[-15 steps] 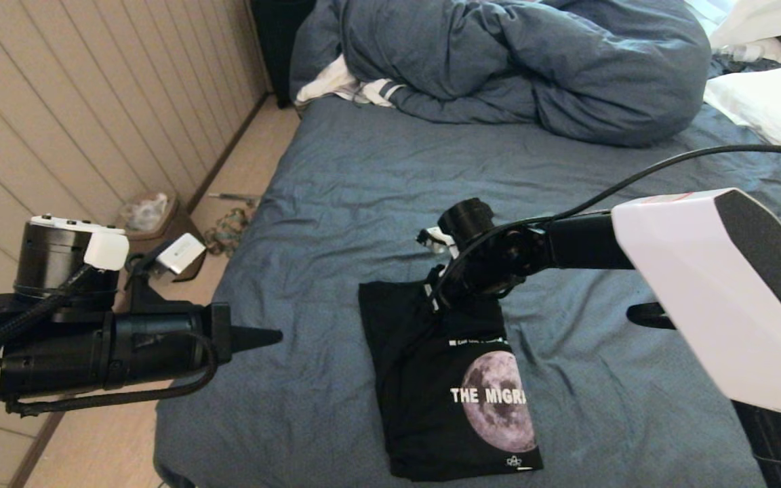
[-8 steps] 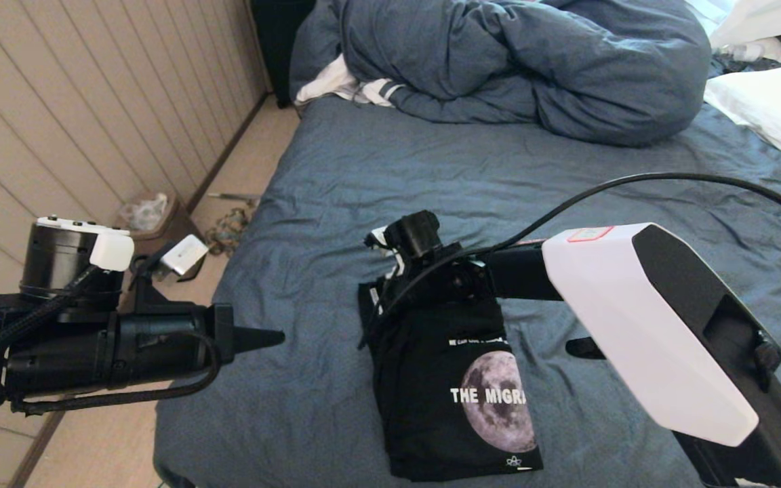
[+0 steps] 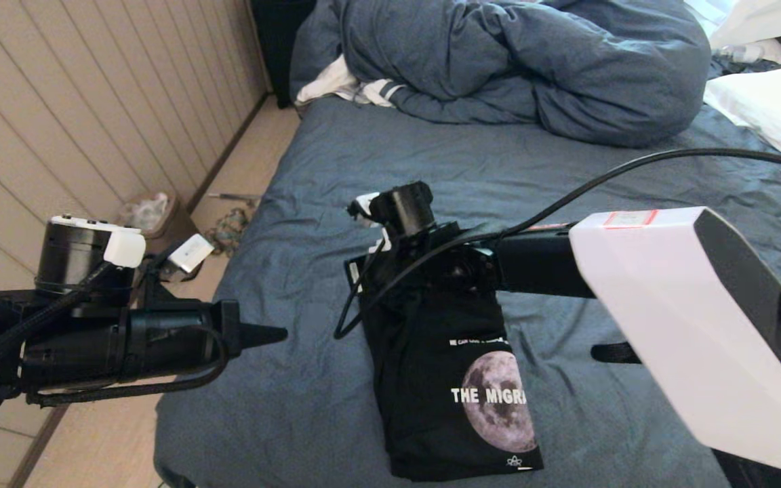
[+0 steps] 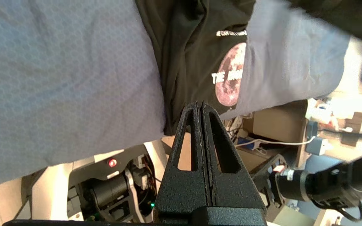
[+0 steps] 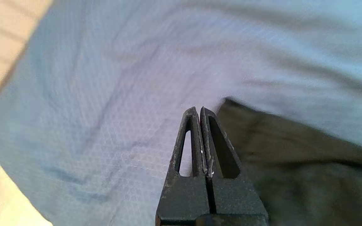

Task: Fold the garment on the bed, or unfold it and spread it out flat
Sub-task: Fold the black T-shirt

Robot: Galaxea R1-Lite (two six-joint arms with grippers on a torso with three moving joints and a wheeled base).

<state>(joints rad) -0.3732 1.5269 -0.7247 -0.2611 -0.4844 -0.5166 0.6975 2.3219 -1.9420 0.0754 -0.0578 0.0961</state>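
The garment (image 3: 431, 379), a black T-shirt with a moon print and white lettering, lies folded into a narrow rectangle near the front of the bed (image 3: 431, 169). My right arm reaches across from the right, its wrist (image 3: 424, 261) over the shirt's far left corner. The right gripper (image 5: 199, 108) is shut and empty, its tip just beside the corner of the garment (image 5: 294, 163), over the bed sheet (image 5: 105, 94). My left gripper (image 3: 281, 333) hovers shut and empty to the left of the shirt, at the bed's left edge. Its tip (image 4: 199, 103) points toward the garment (image 4: 181, 56).
A bunched blue-grey duvet (image 3: 519, 61) and a white-and-striped cloth (image 3: 336, 85) lie at the bed's far end. A white pillow (image 3: 777, 108) is at the right. Left of the bed are bare floor, a small bin (image 3: 146, 213) and a panelled wall.
My right arm has swung left along the shirt's far edge, from its far right corner to its far left corner. The left arm has barely shifted. The shirt looks unmoved.
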